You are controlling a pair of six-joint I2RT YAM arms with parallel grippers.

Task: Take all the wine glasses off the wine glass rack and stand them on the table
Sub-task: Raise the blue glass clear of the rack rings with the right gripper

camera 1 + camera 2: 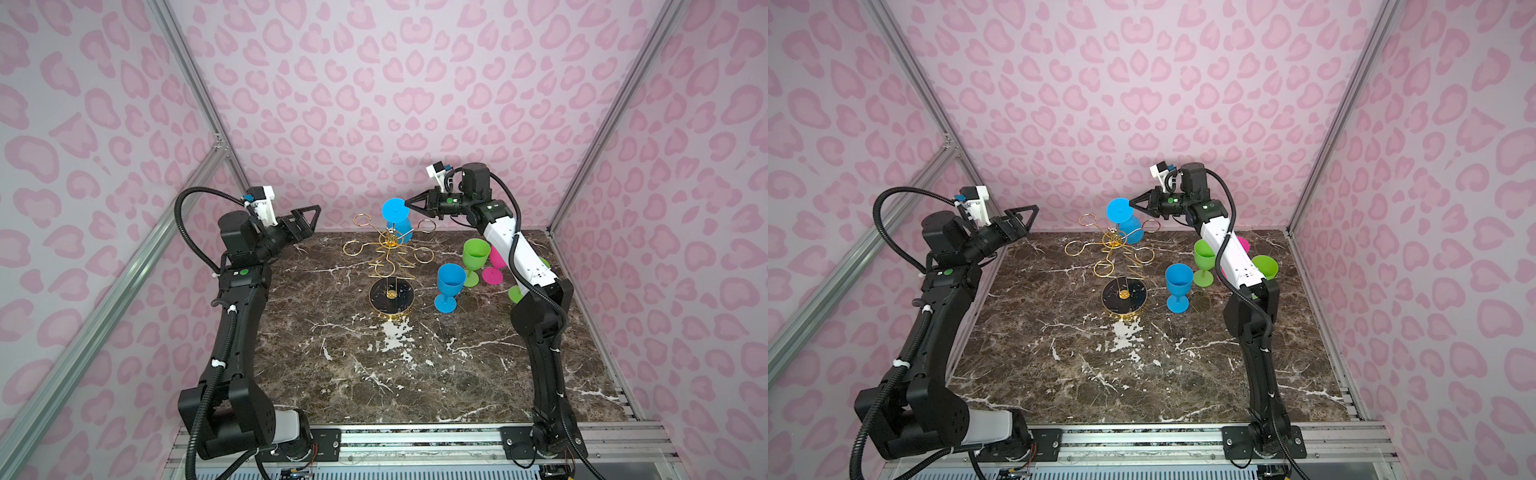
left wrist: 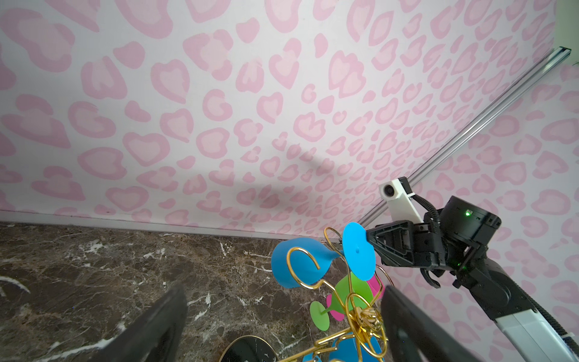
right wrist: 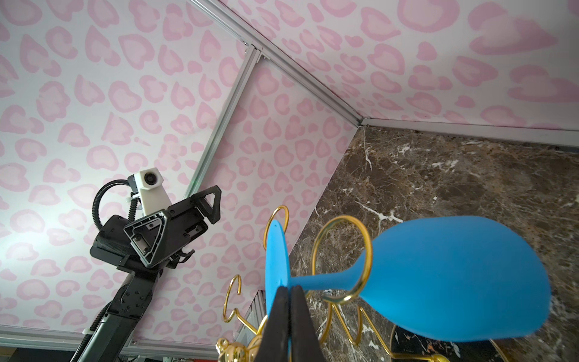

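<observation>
A blue wine glass [image 1: 395, 210] [image 1: 1119, 210] hangs bowl-down on a far arm of the gold wire wine glass rack [image 1: 388, 249] [image 1: 1115, 249]. In the right wrist view its stem [image 3: 326, 280] passes through a gold loop [image 3: 341, 217] of the rack. My right gripper [image 1: 409, 203] [image 1: 1133, 203] [image 3: 289, 290] is shut on the rim of the glass's round foot [image 3: 275, 257]. My left gripper [image 1: 309, 216] [image 1: 1027, 216] [image 2: 283, 294] stands open, raised to the left of the rack and touching nothing. The left wrist view shows the glass [image 2: 358, 250] and the rack's top [image 2: 360, 313] ahead of it.
On the marble table [image 1: 374, 365], right of the rack's round black base [image 1: 392, 295], stand an upright blue glass [image 1: 449, 286] and a green glass [image 1: 476, 253]. A pink glass [image 1: 494, 266] stands beside them. Another green glass [image 1: 1264, 266] shows behind my right arm. Patterned walls enclose three sides.
</observation>
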